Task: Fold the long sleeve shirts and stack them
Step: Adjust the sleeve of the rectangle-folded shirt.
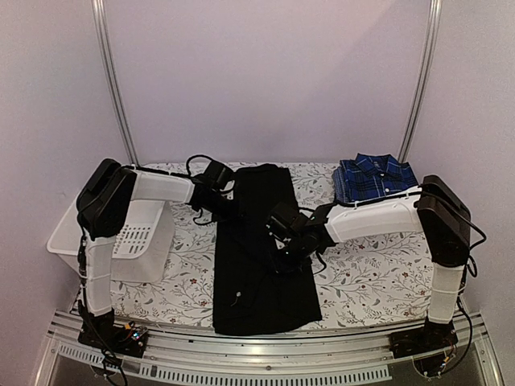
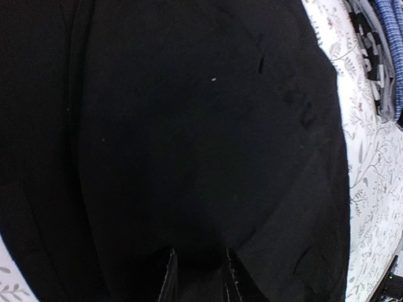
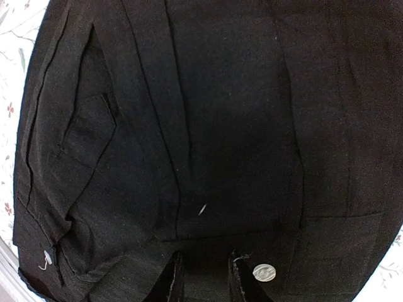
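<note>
The black long sleeve shirt (image 1: 259,297) lies as a long narrow strip down the middle of the table, from the back to the front edge. My left gripper (image 1: 228,211) is down on its upper left edge. In the left wrist view the gripper (image 2: 198,269) has its jaws only narrowly apart, with dark cloth (image 2: 189,126) bunched between them. My right gripper (image 1: 283,254) sits on the strip's right side at mid-length. Its jaws (image 3: 204,269) are just as narrow on the cloth (image 3: 220,126), beside a pale button (image 3: 264,272). The plaid shirt (image 1: 374,177) lies folded at the back right.
A white slotted basket (image 1: 137,233) stands at the left edge of the table, under the left arm. The flowered tablecloth (image 1: 362,273) shows on both sides of the black strip. The plaid shirt's edge (image 2: 391,38) appears at the top right of the left wrist view.
</note>
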`<act>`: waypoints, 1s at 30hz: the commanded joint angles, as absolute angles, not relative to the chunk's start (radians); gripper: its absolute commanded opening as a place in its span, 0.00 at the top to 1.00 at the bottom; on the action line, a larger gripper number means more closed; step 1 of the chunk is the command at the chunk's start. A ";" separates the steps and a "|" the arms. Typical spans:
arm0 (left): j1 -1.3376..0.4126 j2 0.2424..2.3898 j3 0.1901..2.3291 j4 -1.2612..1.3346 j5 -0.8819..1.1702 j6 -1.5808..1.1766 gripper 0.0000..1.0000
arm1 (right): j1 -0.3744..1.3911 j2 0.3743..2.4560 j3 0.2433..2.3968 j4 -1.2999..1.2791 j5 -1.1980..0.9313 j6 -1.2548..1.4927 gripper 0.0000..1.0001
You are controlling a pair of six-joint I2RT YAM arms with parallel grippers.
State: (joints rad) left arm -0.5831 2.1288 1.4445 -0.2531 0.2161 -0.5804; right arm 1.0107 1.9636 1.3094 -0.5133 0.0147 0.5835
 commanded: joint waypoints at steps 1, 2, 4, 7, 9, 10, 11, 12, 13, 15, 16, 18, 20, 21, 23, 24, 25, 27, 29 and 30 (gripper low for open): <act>-0.574 2.218 1.499 -0.283 0.182 -0.585 0.76 | 1.025 2.001 1.297 -0.520 0.015 0.601 0.77; -0.571 2.231 1.506 -0.285 0.181 -0.584 0.76 | 1.025 2.003 1.297 -0.522 0.020 0.604 0.77; -0.563 2.256 1.520 -0.290 0.178 -0.584 0.76 | 1.025 2.008 1.298 -0.526 0.034 0.606 0.76; -0.544 2.304 1.566 -0.310 0.171 -0.577 0.76 | 1.023 2.020 1.310 -0.536 0.053 0.602 0.76; -0.530 2.338 1.612 -0.332 0.172 -0.568 0.76 | 1.019 2.028 1.319 -0.539 0.058 0.599 0.75; -0.522 2.358 1.641 -0.346 0.170 -0.562 0.76 | 1.017 2.031 1.320 -0.539 0.058 0.596 0.75; -0.514 2.374 1.668 -0.363 0.169 -0.556 0.77 | 1.014 2.032 1.321 -0.539 0.062 0.595 0.75; -0.509 2.389 1.702 -0.376 0.169 -0.550 0.77 | 1.009 2.031 1.323 -0.539 0.066 0.593 0.74; -0.505 2.400 1.723 -0.387 0.169 -0.544 0.76 | 1.004 2.031 1.324 -0.539 0.070 0.590 0.74; -0.498 2.418 1.760 -0.398 0.176 -0.536 0.76 | 0.991 2.032 1.329 -0.539 0.071 0.583 0.74; -0.497 2.426 1.779 -0.409 0.178 -0.530 0.76 | 0.985 2.031 1.333 -0.538 0.070 0.579 0.74; -0.496 2.432 1.812 -0.422 0.181 -0.519 0.76 | 0.980 2.028 1.346 -0.539 0.068 0.570 0.73; -0.496 2.427 1.832 -0.431 0.187 -0.509 0.76 | 0.981 2.020 1.362 -0.539 0.061 0.562 0.72; -0.496 2.418 1.838 -0.434 0.190 -0.507 0.76 | 0.981 2.010 1.369 -0.537 0.053 0.559 0.72; -0.495 2.388 1.843 -0.435 0.203 -0.499 0.75 | 0.981 1.990 1.377 -0.535 0.043 0.555 0.71; -0.497 2.369 1.843 -0.435 0.205 -0.497 0.74 | 0.981 1.968 1.377 -0.533 0.041 0.556 0.70; -0.499 2.346 1.841 -0.436 0.206 -0.494 0.73 | 0.980 1.954 1.378 -0.532 0.040 0.556 0.69; -0.503 2.295 1.832 -0.436 0.215 -0.490 0.71 | 0.980 1.909 1.366 -0.530 0.041 0.559 0.67; -0.514 2.226 1.808 -0.434 0.217 -0.487 0.68 | 0.979 1.868 1.345 -0.526 0.045 0.565 0.66; -0.521 2.193 1.788 -0.434 0.216 -0.485 0.67 | 0.979 1.850 1.331 -0.525 0.047 0.568 0.65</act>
